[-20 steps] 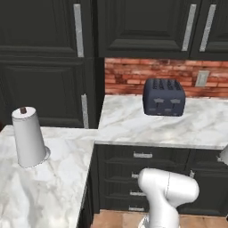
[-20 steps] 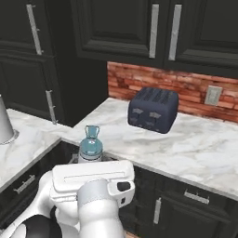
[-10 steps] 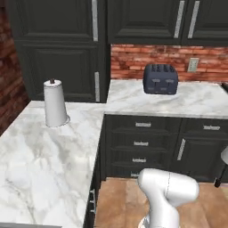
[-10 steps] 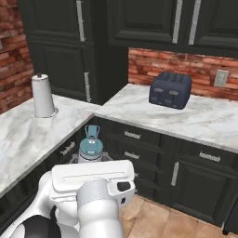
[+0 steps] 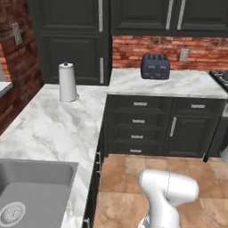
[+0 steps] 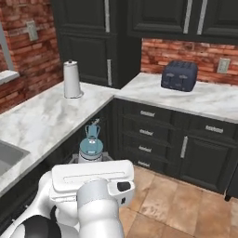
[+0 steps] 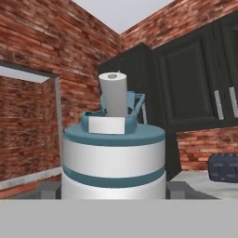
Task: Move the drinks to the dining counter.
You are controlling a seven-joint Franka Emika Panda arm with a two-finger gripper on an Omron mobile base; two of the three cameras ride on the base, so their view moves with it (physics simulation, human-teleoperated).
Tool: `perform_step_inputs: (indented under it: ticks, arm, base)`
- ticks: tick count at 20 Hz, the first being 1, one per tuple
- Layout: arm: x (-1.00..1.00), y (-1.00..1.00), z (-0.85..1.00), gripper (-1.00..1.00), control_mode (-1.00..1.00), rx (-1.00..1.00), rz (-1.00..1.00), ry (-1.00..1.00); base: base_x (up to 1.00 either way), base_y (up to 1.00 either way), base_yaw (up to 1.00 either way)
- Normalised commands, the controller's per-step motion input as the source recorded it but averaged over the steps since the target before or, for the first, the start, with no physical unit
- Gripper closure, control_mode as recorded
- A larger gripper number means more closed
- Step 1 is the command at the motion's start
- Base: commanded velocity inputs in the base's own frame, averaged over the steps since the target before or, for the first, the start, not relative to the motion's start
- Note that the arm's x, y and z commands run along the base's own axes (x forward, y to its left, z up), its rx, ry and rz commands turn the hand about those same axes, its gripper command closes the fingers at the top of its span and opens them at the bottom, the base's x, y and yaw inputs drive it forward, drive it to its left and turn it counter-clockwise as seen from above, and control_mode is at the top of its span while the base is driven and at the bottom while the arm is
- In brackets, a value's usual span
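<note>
White, teal-banded bottle (image 7: 114,158) with light-blue cap (image 6: 91,145) clamped in hand (image 7: 114,193), fingers (image 7: 49,189) pressed on both sides of bottle base. Held upright above white arm (image 6: 93,186), over tiled floor (image 6: 172,204), beside corner run of dark drawers (image 6: 146,135). Sink (image 5: 31,196) set in marble surface (image 5: 49,129) at near left. Further along surface, paper-towel roll (image 5: 67,83) upright near brick wall (image 6: 28,51). Farthest, dark toaster (image 5: 155,66) on back stretch of surface under brick backsplash (image 5: 147,46).
</note>
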Motion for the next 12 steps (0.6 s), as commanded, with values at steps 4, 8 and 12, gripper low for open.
perform_step_inputs:
  ticks: [4, 8, 12]
  arm:
    - [0.0, 0.0, 0.0, 1.0, 1.0, 0.0, 0.0, 0.0]
    - [0.0, 0.0, 0.0, 1.0, 1.0, 0.0, 0.0, 0.0]
    - [0.0, 0.0, 0.0, 1.0, 1.0, 0.0, 0.0, 0.0]
  base:
    - [-1.0, 0.0, 0.0]
    - [-1.0, 0.0, 0.0]
    - [-1.0, 0.0, 0.0]
